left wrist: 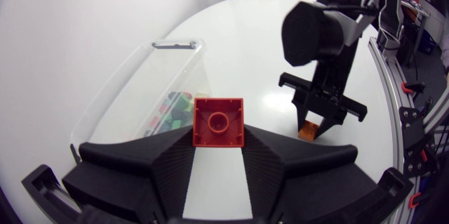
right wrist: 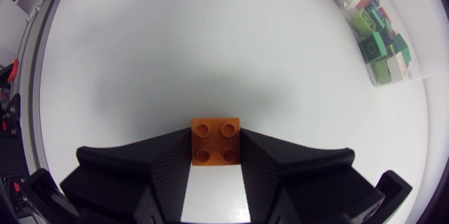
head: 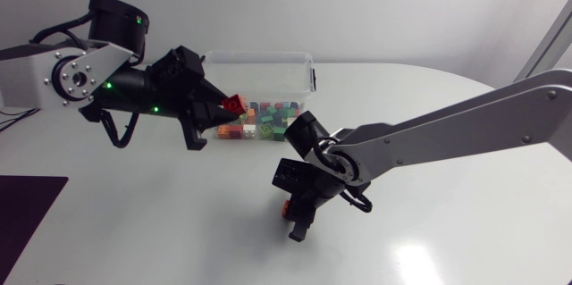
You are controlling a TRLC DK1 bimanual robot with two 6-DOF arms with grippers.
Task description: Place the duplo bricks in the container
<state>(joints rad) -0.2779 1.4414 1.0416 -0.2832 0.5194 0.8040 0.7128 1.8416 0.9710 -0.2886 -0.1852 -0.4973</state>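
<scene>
While clamped, red brick (left wrist: 219, 122) near container (head: 261, 54)

1. In the head view, the left gripper (head: 228, 113) and its red brick (head: 235, 104) cover the near left corner of the container (head: 268, 60). Part of the loose bricks (head: 268, 119) inside lies hidden behind them.
2. In the same view, the orange brick (head: 284, 203) shows only as a sliver beside the right gripper (head: 295, 221), whose body hides the rest.
3. The left wrist view shows just a corner of the orange brick (left wrist: 306, 131) between the right gripper's fingers. Whether it touches the table (left wrist: 252, 62) cannot be told.
4. The right wrist view cuts the container (right wrist: 414, 78) off at its edge, so only one corner of the loose bricks (right wrist: 372, 34) shows.
5. In the left wrist view, the loose bricks (left wrist: 175, 106) blur through the container wall and are perhaps green and dark. The red brick (left wrist: 219, 121) hides some of them.
</scene>
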